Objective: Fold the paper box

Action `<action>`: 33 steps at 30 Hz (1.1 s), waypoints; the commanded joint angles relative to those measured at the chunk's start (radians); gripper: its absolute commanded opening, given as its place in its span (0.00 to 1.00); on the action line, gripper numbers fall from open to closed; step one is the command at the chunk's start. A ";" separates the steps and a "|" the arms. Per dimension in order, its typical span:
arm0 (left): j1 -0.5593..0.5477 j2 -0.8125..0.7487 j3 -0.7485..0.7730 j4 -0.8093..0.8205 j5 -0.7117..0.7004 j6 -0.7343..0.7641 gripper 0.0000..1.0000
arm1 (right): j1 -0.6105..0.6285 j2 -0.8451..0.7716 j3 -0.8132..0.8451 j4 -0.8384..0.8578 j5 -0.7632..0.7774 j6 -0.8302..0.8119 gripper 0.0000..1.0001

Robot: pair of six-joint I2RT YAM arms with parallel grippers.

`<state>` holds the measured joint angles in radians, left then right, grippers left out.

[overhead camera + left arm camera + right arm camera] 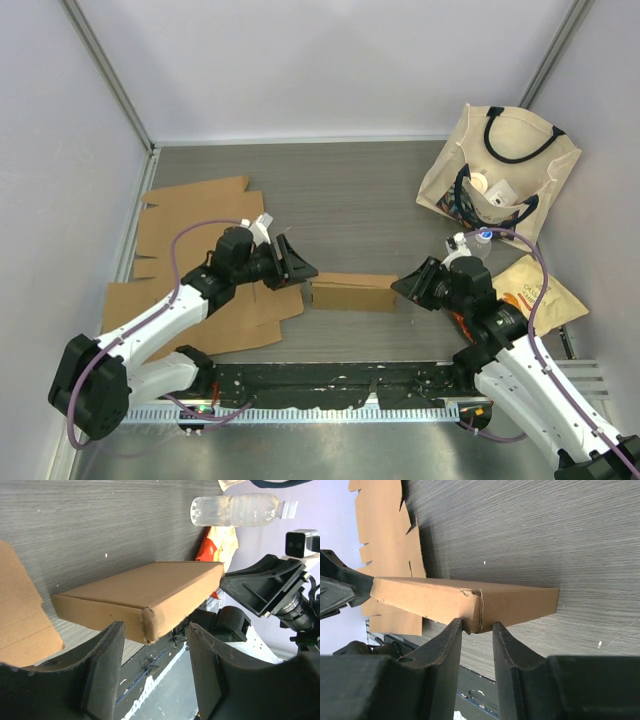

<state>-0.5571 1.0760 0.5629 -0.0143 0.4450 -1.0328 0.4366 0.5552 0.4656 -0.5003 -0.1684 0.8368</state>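
A closed flat brown paper box [350,292] lies on the grey table between my two arms. My left gripper [300,262] is at its left end, open. In the left wrist view the fingers stand wide apart around the gripper [155,627], and the near corner of the box [145,592] is just beyond their tips. My right gripper [403,285] is at the right end. In the right wrist view its gap [477,626] is narrow, and a corner of the box [460,600] pokes between the tips, which touch it lightly.
Flat cardboard blanks [200,250] lie at the left, behind the left arm. A cream tote bag [500,170], a water bottle [235,510] and an orange snack packet [535,290] are at the right. A black rail [330,385] runs along the near edge.
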 commanded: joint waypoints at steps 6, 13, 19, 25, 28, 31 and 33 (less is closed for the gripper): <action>0.002 -0.018 0.084 -0.065 0.008 0.039 0.44 | -0.001 0.008 -0.019 -0.018 -0.008 0.004 0.29; 0.002 0.010 0.077 -0.004 0.066 -0.012 0.27 | -0.001 0.025 -0.001 -0.015 -0.008 -0.010 0.27; -0.003 0.006 0.043 0.010 0.064 -0.039 0.22 | -0.001 0.045 0.010 0.008 -0.026 -0.002 0.25; -0.050 0.039 0.011 0.002 0.002 -0.018 0.15 | -0.001 0.037 0.007 0.009 -0.023 0.008 0.22; -0.089 0.036 0.014 -0.031 -0.043 0.037 0.07 | -0.001 0.020 -0.018 0.005 -0.010 0.031 0.21; -0.139 0.021 0.046 -0.174 -0.158 0.149 0.00 | -0.001 0.005 -0.031 -0.018 0.027 0.047 0.20; -0.147 0.010 0.052 -0.262 -0.215 0.186 0.00 | -0.001 -0.008 -0.035 -0.035 0.061 0.048 0.19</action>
<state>-0.6399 1.0794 0.6060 -0.0616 0.3157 -0.9836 0.4271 0.5560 0.4622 -0.4732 -0.1314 0.8642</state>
